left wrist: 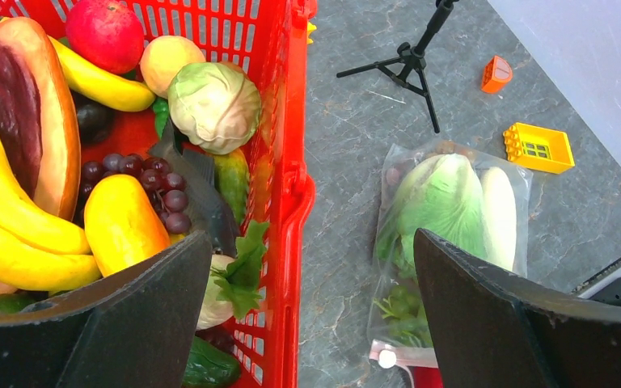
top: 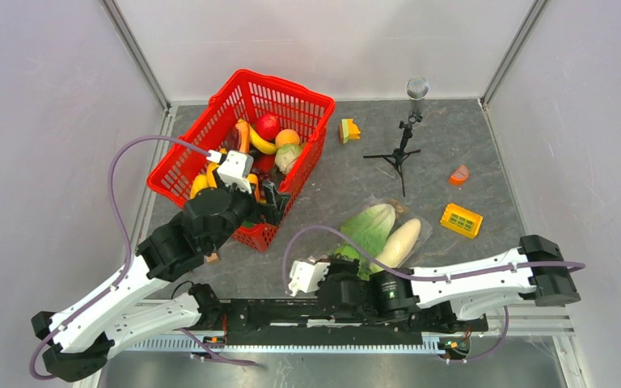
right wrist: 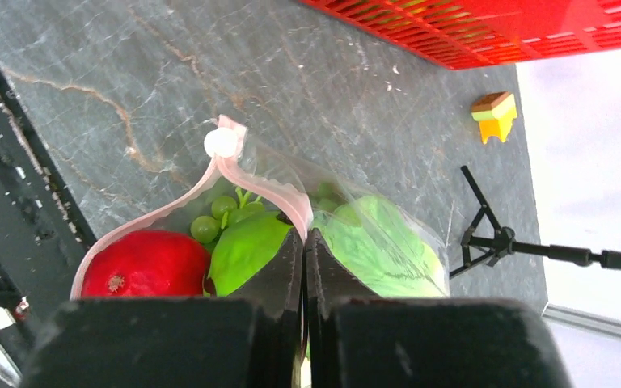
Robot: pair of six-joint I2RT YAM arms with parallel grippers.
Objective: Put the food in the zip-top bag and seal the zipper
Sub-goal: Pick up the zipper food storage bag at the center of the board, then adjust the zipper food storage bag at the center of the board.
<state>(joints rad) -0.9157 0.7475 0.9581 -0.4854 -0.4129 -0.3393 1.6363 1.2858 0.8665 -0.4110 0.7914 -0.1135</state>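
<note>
The zip-top bag [top: 388, 230] lies on the table right of the red basket [top: 194, 129]. It holds lettuce [top: 370, 226], a long white vegetable [top: 399, 242], a red fruit [right wrist: 145, 263] and green grapes [right wrist: 209, 226]. My right gripper [right wrist: 303, 234] is shut on the pink zipper [right wrist: 283, 190] at the bag's near mouth; the mouth gapes left of the pinch, up to the white slider [right wrist: 220, 144]. In the top view it [top: 352, 265] sits at the bag's near end. My left gripper [left wrist: 315, 323] is open and empty above the basket's right rim [left wrist: 291, 202]. Bananas [left wrist: 16, 218] and a cabbage [left wrist: 214, 105] lie in the basket.
A small black tripod with a microphone [top: 404, 153] stands behind the bag. A yellow block [top: 462, 219], an orange piece [top: 458, 174] and a yellow-green block [top: 348, 129] lie on the table. Walls enclose three sides.
</note>
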